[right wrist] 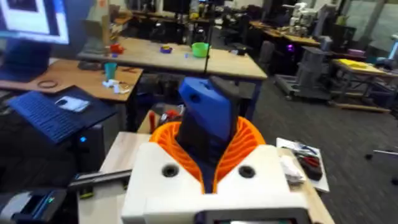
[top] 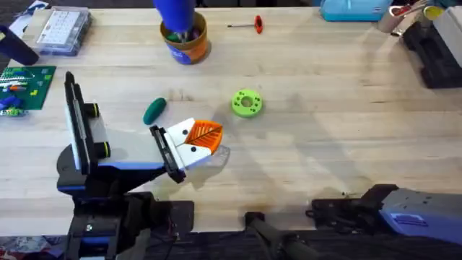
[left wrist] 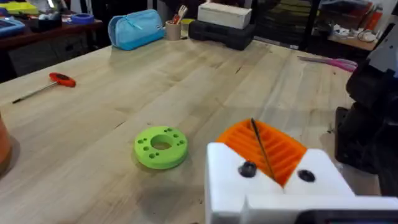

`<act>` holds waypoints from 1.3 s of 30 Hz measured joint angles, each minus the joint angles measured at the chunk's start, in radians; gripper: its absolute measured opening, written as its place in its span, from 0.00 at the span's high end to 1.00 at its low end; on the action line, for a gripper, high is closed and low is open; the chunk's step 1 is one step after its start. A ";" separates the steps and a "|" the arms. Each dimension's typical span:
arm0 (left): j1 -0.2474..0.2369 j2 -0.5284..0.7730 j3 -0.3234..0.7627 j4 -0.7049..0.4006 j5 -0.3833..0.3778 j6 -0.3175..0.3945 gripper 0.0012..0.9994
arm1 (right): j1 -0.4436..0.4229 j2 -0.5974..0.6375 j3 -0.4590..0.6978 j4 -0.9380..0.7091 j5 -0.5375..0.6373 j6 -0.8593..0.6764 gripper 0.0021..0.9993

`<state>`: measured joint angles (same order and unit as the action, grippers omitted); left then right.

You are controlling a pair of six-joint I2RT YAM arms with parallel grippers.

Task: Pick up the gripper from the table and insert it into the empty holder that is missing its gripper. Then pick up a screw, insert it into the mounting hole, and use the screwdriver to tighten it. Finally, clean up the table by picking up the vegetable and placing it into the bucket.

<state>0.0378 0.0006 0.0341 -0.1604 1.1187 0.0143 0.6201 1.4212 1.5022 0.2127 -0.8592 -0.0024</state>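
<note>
Left end effector [top: 170, 153]: lower left of centre in the overhead view, low over the counter [top: 325, 123]. It appears to carry the holder [top: 164, 146]. How far open it is, I cannot tell. Right end effector [right wrist: 210, 163]: pointed off the counter toward the room, closed on the screwdriver.

Counter: the wide middle and right are bare wood, with plenty of room to swing. Clutter hugs the top edge and the upper left corner.

Screwdriver [top: 175, 14]: held between the right end effector's orange fingers.

Gripper [top: 198, 139]: centre left, white body touching the holder's plate, orange face turned toward the open counter. It looks offered up to the mount, but whether it is fully seated I cannot tell. Two dark spots on its white face in the left wrist view are either holes or screw heads.

Green disc [top: 247, 102]: just up-right of the gripper, apart from it and near any sweep toward the bucket.

Vegetable [top: 154, 110]: just up-left of the holder, lying loose, with a clear line up to the bucket.

Red-handled rod [top: 249, 24]: top edge, beside the bucket, out of the way.
</note>
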 joint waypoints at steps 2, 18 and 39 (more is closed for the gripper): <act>0.000 0.000 0.000 0.000 0.000 0.000 0.99 | 0.007 -0.008 -0.035 0.027 -0.016 0.000 0.95; 0.000 0.000 0.000 0.000 0.000 0.000 0.99 | 0.075 -0.051 -0.232 0.219 -0.052 0.006 0.95; 0.000 0.000 0.000 0.000 0.000 0.000 0.99 | 0.087 -0.051 -0.396 0.486 -0.134 0.123 0.95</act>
<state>0.0376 0.0006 0.0341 -0.1604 1.1185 0.0143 0.7067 1.3697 1.1057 0.6989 -0.9935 0.1204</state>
